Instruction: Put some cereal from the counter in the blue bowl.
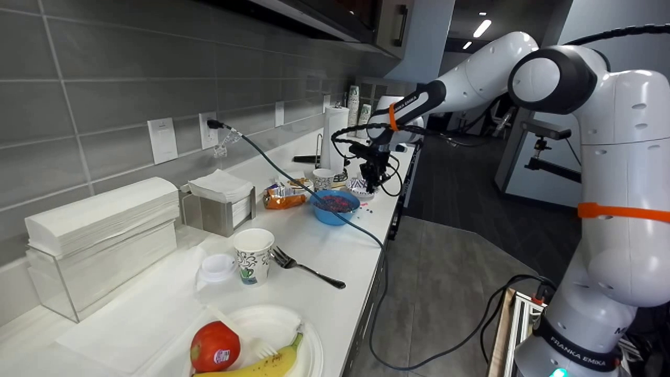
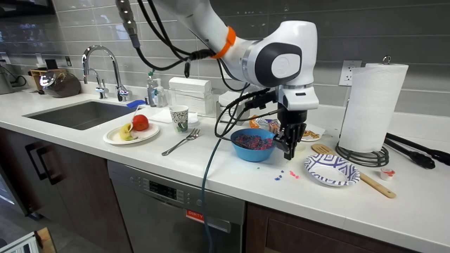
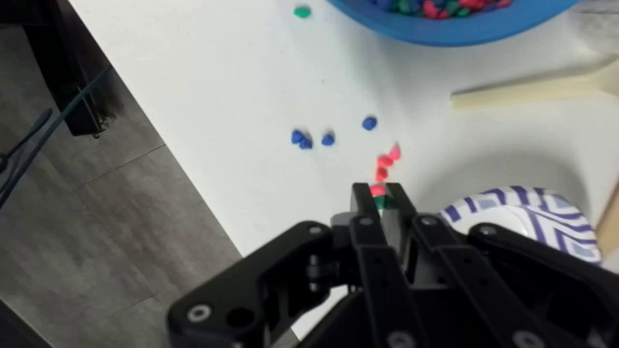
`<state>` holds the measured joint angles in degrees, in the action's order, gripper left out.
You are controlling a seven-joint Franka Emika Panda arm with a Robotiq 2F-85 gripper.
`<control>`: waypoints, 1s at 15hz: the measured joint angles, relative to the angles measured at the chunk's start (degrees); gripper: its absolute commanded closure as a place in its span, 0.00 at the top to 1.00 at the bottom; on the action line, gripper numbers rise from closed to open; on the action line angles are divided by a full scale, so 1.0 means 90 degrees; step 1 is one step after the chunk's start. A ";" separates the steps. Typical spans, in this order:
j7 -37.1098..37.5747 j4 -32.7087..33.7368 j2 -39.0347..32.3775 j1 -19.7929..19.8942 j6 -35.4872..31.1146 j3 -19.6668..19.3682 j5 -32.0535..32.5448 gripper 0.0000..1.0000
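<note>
The blue bowl (image 1: 335,217) (image 2: 251,154) (image 3: 449,37) stands on the white counter (image 2: 351,202) (image 3: 232,106), filled with red, blue and green cereal pieces. Loose cereal lies near the front edge: blue pieces (image 3: 369,123) (image 2: 278,177), red pieces (image 3: 385,161) (image 2: 294,174) and a single green piece (image 3: 302,11). My gripper (image 3: 376,187) (image 2: 289,156) (image 1: 370,189) is above the counter beside the bowl, pointing down. Its fingers are closed on a small green cereal piece (image 3: 379,201) between the tips. A red piece shows between the fingertips, apparently on the counter beneath.
A purple-patterned paper bowl (image 2: 332,170) (image 3: 556,222) stands beside the gripper. A wooden spatula (image 2: 378,186) and paper towel roll (image 2: 372,109) are behind it. A cable (image 1: 361,229) (image 2: 207,172) crosses in front of the blue bowl. A fork (image 1: 309,269) and fruit plate (image 2: 112,137) lie farther along.
</note>
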<state>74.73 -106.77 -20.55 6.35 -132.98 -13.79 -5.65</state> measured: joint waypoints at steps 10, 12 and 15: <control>-0.1580 -0.0220 0.0802 0.0084 -0.0588 0.0834 -0.2197 0.03; -0.1843 -0.0224 0.0797 0.0083 -0.0397 0.0938 -0.2502 0.36; -0.1927 -0.0225 0.0795 0.0083 0.0056 0.0953 -0.2536 0.52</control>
<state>57.38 -108.79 -13.39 7.10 -132.47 -5.22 -28.47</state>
